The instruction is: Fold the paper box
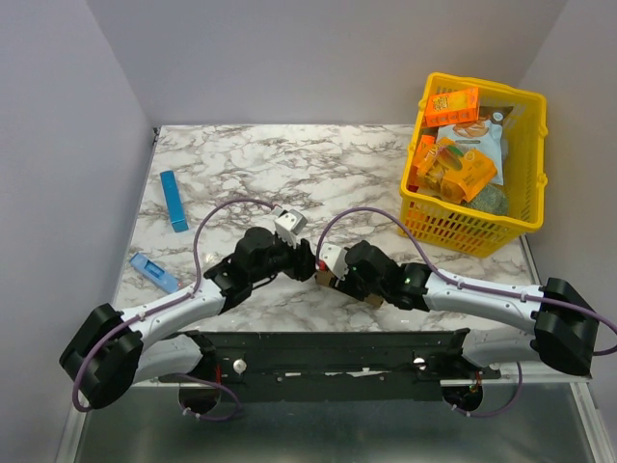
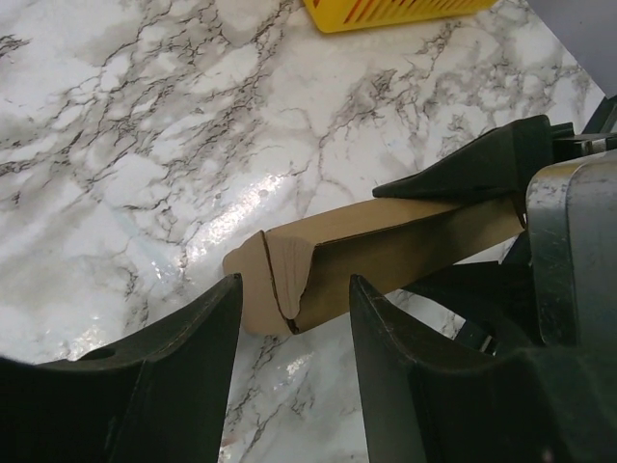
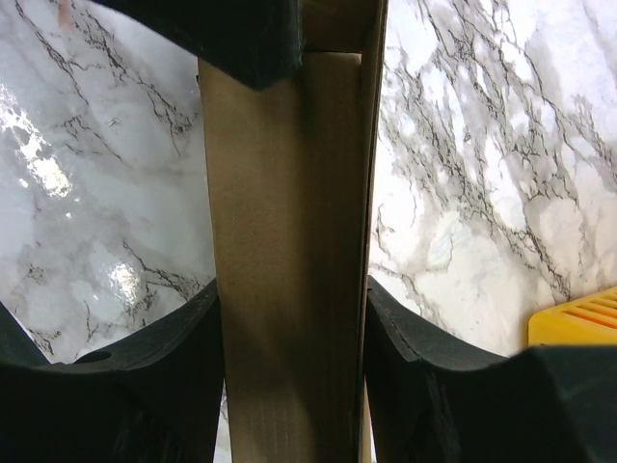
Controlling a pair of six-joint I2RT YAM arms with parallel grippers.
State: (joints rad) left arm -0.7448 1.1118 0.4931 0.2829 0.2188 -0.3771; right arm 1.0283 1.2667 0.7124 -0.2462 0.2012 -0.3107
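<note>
- Currently the paper box (image 2: pixel 386 251) is sitting mid-worktop (image 2: pixel 145 116), spanning between both arms (plain brown, folded into a slim sleeve, end flaps curling).
- right gripper (image 3: pixel 292 299): jaws are clamping the box's long sides, its long axis running straight out from them.
- left gripper (image 2: pixel 294 289): jaws are straddling the box's free end, moderately apart; can't tell if they're touching it.
- Left arm is sitting nearest the loose flaps.

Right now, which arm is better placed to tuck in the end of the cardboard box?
Probably the left arm: its jaws straddle the free end of the paper box, where the flaps are. The right arm has its jaws clamped on the box's body, so it looks busy holding it.
</note>
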